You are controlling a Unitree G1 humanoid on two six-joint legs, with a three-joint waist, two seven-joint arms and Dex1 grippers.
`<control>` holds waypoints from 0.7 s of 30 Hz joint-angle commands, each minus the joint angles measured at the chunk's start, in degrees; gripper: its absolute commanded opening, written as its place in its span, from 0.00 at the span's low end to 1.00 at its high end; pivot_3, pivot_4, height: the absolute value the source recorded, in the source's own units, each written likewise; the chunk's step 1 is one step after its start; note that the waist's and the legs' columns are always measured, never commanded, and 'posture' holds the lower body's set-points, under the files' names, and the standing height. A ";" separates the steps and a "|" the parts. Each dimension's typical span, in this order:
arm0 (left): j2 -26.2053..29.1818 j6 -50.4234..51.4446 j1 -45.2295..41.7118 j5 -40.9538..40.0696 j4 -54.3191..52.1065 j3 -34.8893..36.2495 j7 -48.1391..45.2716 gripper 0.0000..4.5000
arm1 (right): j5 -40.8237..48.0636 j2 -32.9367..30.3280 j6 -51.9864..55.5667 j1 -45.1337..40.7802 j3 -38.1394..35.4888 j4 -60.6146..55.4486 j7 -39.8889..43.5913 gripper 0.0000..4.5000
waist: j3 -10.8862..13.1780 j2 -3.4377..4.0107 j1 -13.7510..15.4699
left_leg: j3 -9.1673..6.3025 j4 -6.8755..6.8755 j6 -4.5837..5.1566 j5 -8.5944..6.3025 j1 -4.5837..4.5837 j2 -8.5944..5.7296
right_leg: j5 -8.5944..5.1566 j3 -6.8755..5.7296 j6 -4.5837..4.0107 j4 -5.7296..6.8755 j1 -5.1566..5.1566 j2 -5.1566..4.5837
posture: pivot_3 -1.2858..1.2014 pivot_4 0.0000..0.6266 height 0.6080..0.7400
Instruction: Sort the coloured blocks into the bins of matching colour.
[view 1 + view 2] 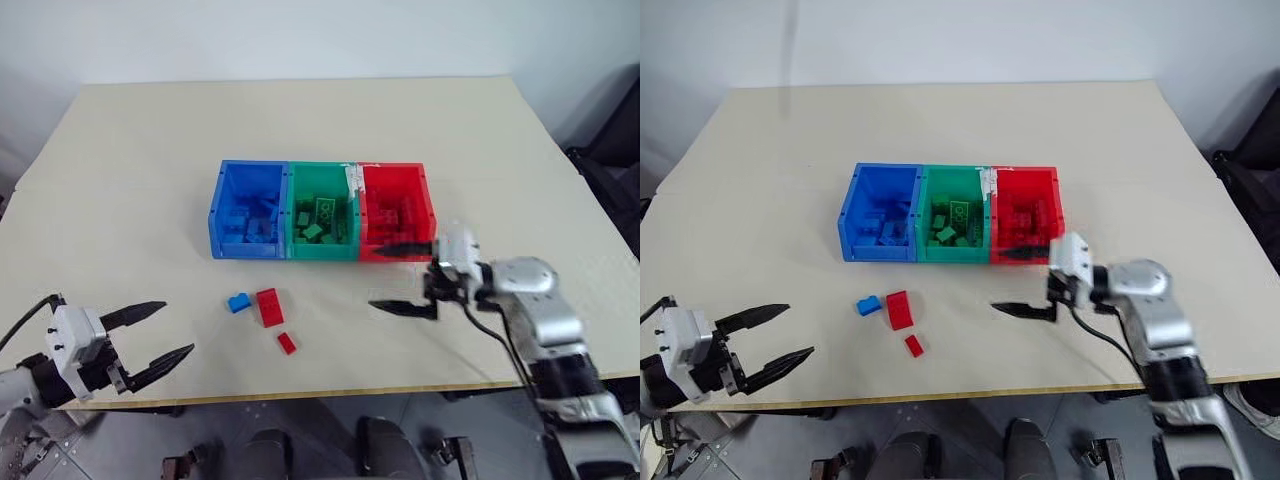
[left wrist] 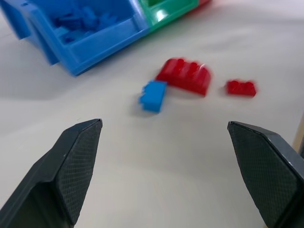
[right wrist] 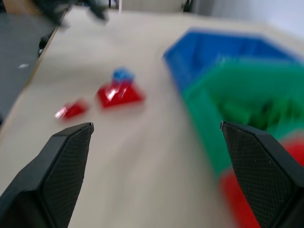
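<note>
**Three blocks loose on the table, both tools released**

The three joined bins sit near the middle of the table (image 1: pixel 120 180): the blue bin (image 1: pixel 247 252) on the robot's left, the green bin (image 1: pixel 320 253) in the centre, the red bin (image 1: pixel 400 254) on the right. Each already holds blocks of its own colour.

In front of the blue bin, three blocks lie on the bare table. A small blue block (image 1: pixel 238 302) is just beside a larger red block (image 1: pixel 269 306), and a small red block (image 1: pixel 287 343) lies nearer the table's front edge.

The left tool (image 1: pixel 160 334) hangs at the table's front-left corner, its fingers spread wide and empty, aimed toward the loose blocks. The right tool (image 1: pixel 400 277) is just in front of the red bin, pointing left, its fingers also apart and gripping nothing.
</note>
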 commanded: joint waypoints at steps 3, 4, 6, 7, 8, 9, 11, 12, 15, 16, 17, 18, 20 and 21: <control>2.60 -2.82 -6.53 1.01 3.92 -3.70 -5.20 1.00 | 2.97 -3.55 2.11 3.71 -3.42 -5.19 0.16 0.99 | 0.02 0.01 0.13 | 0.06 0.04 -0.02 0.01 0.05 0.04 | 0.02 0.04 0.04 0.03 -0.01 -0.01 | 0.52 0.24 1.00; 2.65 -2.79 -7.98 1.10 3.97 -5.00 -5.77 1.00 | 2.70 -4.08 1.85 4.47 -3.50 -5.34 0.24 0.99 | 0.02 0.01 0.22 | 0.06 0.06 -0.03 0.02 0.05 0.04 | 0.02 0.04 0.04 0.06 0.00 -0.02 | 0.52 0.24 1.00; 2.51 -2.25 -10.08 1.03 3.84 -6.94 -6.32 1.00 | 1.83 -4.91 1.34 5.40 -3.24 -5.44 0.24 0.99 | 0.02 0.01 0.29 | -0.01 0.09 -0.03 0.02 0.04 0.03 | 0.03 0.04 0.05 0.09 0.01 -0.05 | 0.52 0.24 1.00; 2.49 -2.53 -11.09 1.64 3.77 -8.17 -6.48 1.00 | 2.00 -5.50 1.78 5.95 -3.12 -5.82 0.57 0.99 | 0.02 0.01 0.30 | -0.05 0.08 -0.02 0.01 0.03 0.01 | 0.03 0.05 0.06 0.07 0.00 -0.06 | 0.52 0.24 1.00; 2.63 -2.31 -12.25 1.98 3.50 -9.74 -6.89 1.00 | 2.20 -6.03 2.18 6.47 -3.19 -6.31 0.66 0.99 | 0.02 0.01 0.32 | -0.10 0.08 -0.02 0.01 0.03 0.00 | 0.04 0.05 0.06 0.07 0.00 -0.08 | 0.52 0.24 1.00; 2.73 -2.63 -13.69 2.68 3.33 -11.33 -7.20 1.00 | 2.75 -6.56 2.95 6.92 -3.39 -6.96 0.73 0.99 | 0.02 0.01 0.34 | -0.15 0.08 -0.01 0.01 0.02 -0.01 | 0.04 0.05 0.06 0.06 0.00 -0.09 | 0.52 0.24 1.00; 3.46 -3.54 -17.40 4.81 2.93 -15.67 -9.02 1.00 | 3.65 -7.65 4.17 7.43 -3.72 -8.12 1.11 0.99 | 0.02 0.01 0.50 | -0.17 0.09 -0.01 0.01 -0.01 -0.05 | 0.04 0.03 0.07 0.06 0.00 -0.10 | 0.52 0.24 1.00; 3.79 -4.10 -19.45 5.82 2.81 -17.87 -10.23 1.00 | 4.03 -8.24 4.85 7.57 -3.74 -8.64 1.43 0.99 | 0.02 0.01 0.54 | -0.16 0.12 -0.01 0.01 -0.01 -0.06 | 0.05 0.03 0.08 0.06 0.01 -0.10 | 0.52 0.24 1.00; 4.09 -2.53 -26.22 7.22 2.86 -23.73 -12.21 1.00 | 4.67 -9.81 6.09 8.14 -3.88 -10.18 2.42 0.99 | 0.02 0.01 0.67 | -0.11 0.17 -0.01 0.01 -0.01 -0.06 | 0.06 0.01 0.11 0.06 0.04 -0.09 | 0.52 0.24 1.00; 4.08 -2.05 -29.85 8.85 3.30 -27.16 -13.58 1.00 | 5.00 -10.49 6.69 8.20 -3.95 -10.92 2.77 0.99 | 0.02 0.01 0.69 | -0.09 0.18 -0.01 0.01 -0.02 -0.07 | 0.06 0.01 0.11 0.07 0.04 -0.08 | 0.52 0.24 1.00; 4.11 -1.89 -33.53 11.54 4.18 -31.14 -15.11 1.00 | 5.42 -11.06 7.40 8.13 -4.11 -11.61 2.95 0.99 | 0.02 0.02 1.00 | -0.05 0.19 -0.01 0.01 -0.03 -0.07 | 0.06 -0.01 0.11 0.06 0.04 -0.07 | 0.52 0.24 1.00; 4.02 -2.13 -36.86 14.93 5.51 -34.85 -15.92 1.00 | 5.76 -11.44 8.10 8.07 -4.26 -12.16 2.88 0.99 | 0.02 0.02 1.20 | 0.03 0.25 -0.01 0.01 -0.04 -0.11 | 0.06 -0.03 0.11 0.12 0.05 -0.06 | 0.52 0.24 1.00; 1.90 1.21 -43.90 18.66 5.87 -42.17 -17.54 1.00 | 5.28 -11.40 8.02 8.57 -4.99 -12.59 1.42 0.99 | 0.02 0.02 0.73 | 0.13 0.30 0.02 0.00 0.00 -0.06 | 0.07 0.08 0.13 0.13 0.04 -0.04 | 0.52 0.24 1.00; 1.52 2.31 -45.73 19.69 5.68 -44.50 -18.81 1.00 | 5.14 -11.42 8.11 9.10 -5.33 -12.92 0.96 0.99 | 0.09 0.00 1.35 | 0.17 0.27 0.02 0.00 -0.03 -0.06 | 0.07 0.06 0.13 0.11 0.03 -0.03 | 0.52 0.24 1.00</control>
